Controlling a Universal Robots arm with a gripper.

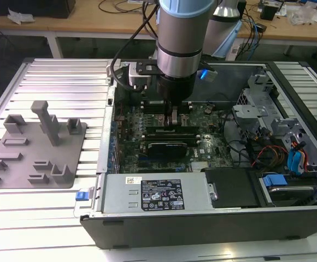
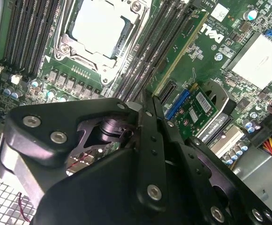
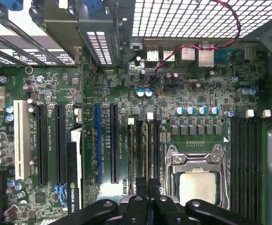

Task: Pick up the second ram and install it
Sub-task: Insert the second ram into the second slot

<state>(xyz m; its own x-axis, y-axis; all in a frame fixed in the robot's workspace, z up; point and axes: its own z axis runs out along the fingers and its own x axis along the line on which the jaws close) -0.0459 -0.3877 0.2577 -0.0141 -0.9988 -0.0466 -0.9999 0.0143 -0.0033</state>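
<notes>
My gripper [image 1: 173, 121] is down inside the open computer case, over the memory slots beside the CPU socket [image 3: 197, 180]. In both wrist views its black fingers [image 2: 145, 117] are closed with only a thin line between them. The second ram [image 2: 179, 52], a long thin green stick, stands on edge in a slot on the motherboard [image 2: 220, 51]. It runs straight out from the fingertips, and its near end is hidden between them. In the first wrist view the fingertips [image 3: 141, 187] sit over the black slot rails [image 3: 140, 145] next to the socket.
A grey plastic tray [image 1: 35, 158] with upright blocks lies on the slatted table at the exterior view's left. The case holds a power supply [image 1: 158, 192], a graphics card [image 1: 172, 146], drive cages [image 1: 257, 109] and loose cables [image 1: 268, 155] at the exterior view's right.
</notes>
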